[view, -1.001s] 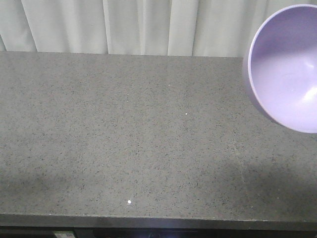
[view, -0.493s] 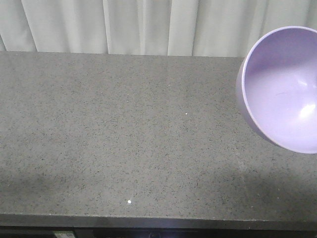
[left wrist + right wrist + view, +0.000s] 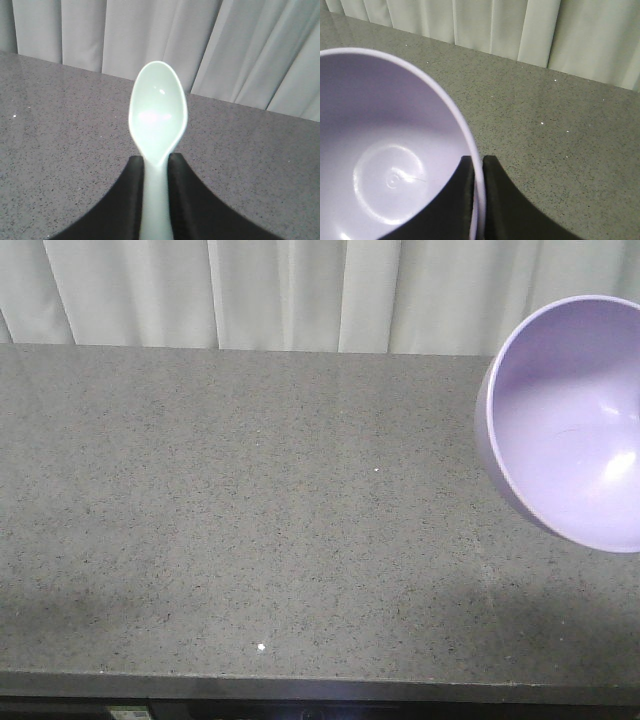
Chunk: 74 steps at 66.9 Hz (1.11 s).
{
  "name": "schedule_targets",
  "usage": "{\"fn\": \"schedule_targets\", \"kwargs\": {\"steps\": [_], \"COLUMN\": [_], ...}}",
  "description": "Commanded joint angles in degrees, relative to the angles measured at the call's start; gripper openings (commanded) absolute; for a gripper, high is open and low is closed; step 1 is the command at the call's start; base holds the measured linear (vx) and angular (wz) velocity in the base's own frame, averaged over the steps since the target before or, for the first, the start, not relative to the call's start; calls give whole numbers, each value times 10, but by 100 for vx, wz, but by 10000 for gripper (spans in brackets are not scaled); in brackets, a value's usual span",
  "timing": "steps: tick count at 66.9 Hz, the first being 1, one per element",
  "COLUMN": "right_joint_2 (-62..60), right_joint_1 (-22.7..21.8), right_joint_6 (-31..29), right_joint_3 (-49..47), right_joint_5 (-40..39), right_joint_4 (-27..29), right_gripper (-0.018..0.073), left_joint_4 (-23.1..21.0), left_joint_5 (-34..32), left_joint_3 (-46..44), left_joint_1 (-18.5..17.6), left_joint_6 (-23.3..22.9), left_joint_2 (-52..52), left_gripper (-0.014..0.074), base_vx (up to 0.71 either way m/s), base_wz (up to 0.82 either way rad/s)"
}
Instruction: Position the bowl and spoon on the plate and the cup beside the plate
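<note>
the bowl (image 3: 570, 425) has sunk and edged leftward, the right gripper (image 3: 478, 195) pinching its rim; the left gripper (image 3: 156, 192) pinches the spoon (image 3: 158, 112). carrying step; next needs the plate, unseen here.

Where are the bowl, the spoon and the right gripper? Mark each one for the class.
bowl (image 3: 570, 430): front view, on its inner wall.
spoon (image 3: 158, 120): left wrist view, on its scoop.
right gripper (image 3: 478, 160): right wrist view, between the fingertips clamping the bowl's rim.
</note>
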Motion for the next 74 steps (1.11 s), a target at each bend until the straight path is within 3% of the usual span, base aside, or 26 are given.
{"fn": "schedule_targets", "kwargs": {"steps": [1,74], "right_joint_2": [-2,-2], "right_joint_1": [-2,-2], "right_joint_6": [-4,-4], "right_joint_3": [-14,-14], "right_joint_5": [-31,-31], "right_joint_4": [20,20], "right_gripper": [-4,-4], "left_joint_4": [16,16], "left_joint_5": [-24,-24], "left_joint_3": [-12,-12], "left_joint_1": [0,0], "left_joint_6": [1,1], "left_joint_2": [-6,-6], "left_gripper": [-7,-6], "base_vx": [0,0], "base_wz": [0,0]}}
